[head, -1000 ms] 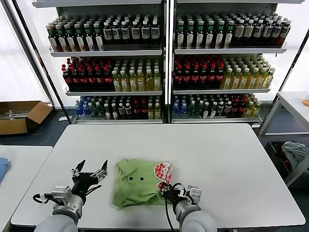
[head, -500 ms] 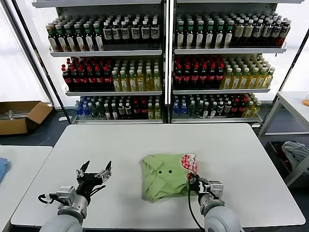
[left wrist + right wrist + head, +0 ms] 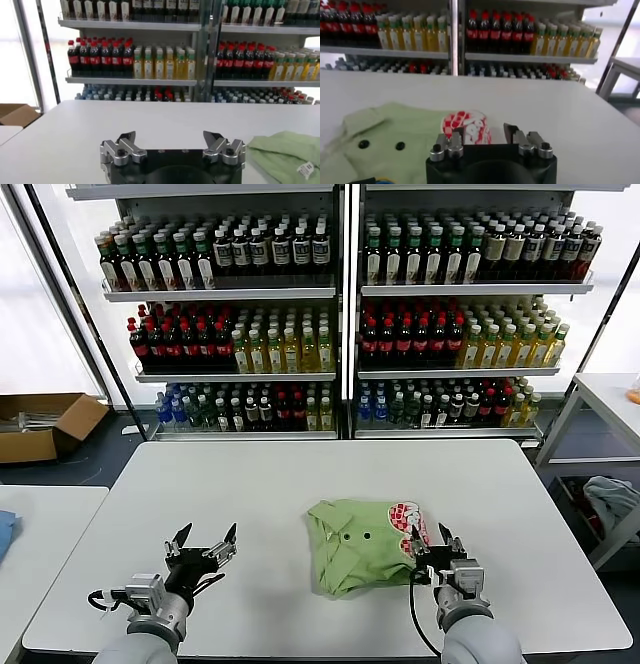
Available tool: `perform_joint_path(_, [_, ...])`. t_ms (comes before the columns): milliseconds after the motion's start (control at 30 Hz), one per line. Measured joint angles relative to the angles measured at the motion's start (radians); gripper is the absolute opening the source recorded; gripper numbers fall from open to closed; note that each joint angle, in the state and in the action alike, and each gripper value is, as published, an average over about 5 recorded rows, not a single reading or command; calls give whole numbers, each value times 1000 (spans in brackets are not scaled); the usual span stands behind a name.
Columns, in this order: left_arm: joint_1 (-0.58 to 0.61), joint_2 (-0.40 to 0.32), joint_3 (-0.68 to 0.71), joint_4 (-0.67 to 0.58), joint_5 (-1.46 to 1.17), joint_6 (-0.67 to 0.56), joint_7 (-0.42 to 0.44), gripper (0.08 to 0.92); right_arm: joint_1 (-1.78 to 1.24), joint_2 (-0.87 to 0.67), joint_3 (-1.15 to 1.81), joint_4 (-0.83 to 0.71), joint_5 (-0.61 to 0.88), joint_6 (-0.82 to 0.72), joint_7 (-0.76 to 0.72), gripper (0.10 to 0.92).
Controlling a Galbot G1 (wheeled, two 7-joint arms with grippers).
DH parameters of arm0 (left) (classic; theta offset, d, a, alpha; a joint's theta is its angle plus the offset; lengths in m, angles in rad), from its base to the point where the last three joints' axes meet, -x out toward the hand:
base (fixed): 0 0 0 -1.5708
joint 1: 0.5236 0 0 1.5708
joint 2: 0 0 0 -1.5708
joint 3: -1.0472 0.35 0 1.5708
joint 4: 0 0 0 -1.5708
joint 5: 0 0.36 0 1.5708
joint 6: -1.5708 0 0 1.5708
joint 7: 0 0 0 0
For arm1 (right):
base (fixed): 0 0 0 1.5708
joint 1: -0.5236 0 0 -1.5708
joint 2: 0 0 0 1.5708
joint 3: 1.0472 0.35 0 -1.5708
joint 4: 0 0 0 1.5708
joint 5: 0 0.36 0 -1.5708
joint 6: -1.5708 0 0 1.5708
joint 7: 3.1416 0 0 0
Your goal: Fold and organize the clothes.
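A light green T-shirt point(image 3: 355, 546) lies folded in a bundle on the white table point(image 3: 300, 484), right of centre, with a red-and-white print point(image 3: 405, 516) turned up at its right corner. My right gripper point(image 3: 432, 546) stands open at that corner. In the right wrist view the shirt point(image 3: 395, 137) spreads out ahead, and the print point(image 3: 467, 125) lies beside one finger of the right gripper point(image 3: 484, 132), no longer pinched. My left gripper point(image 3: 203, 546) hovers open over bare table left of the shirt. In its wrist view the left gripper point(image 3: 169, 136) holds nothing and the shirt point(image 3: 285, 150) is off to one side.
Shelves of bottles point(image 3: 340, 314) stand behind the table. A second table point(image 3: 40, 524) with a blue cloth point(image 3: 5, 534) is at the left, near a cardboard box point(image 3: 45, 424) on the floor. At the right are another table point(image 3: 610, 399) and a pile of cloth point(image 3: 612, 502).
My right gripper dragged the shirt to the right across the table, then opened and let go of the printed corner. My left gripper drifted slightly right, still open.
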Motion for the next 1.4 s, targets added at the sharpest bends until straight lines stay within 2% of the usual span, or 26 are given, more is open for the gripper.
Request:
perform_joint_path(200, [-2,-2,3,8,4,-4,2,823,-16,11,-38,32,-9,-2,4,765])
perform_joint_path(333, [-4,-5,5,16,4,-8,3,823,-25,16,-60,29,13,-3,21,817])
perform_joint_path(1400, [3,-6,19,34,10,-17,15,823,-98,6,-75,-42,93,-1,88,823])
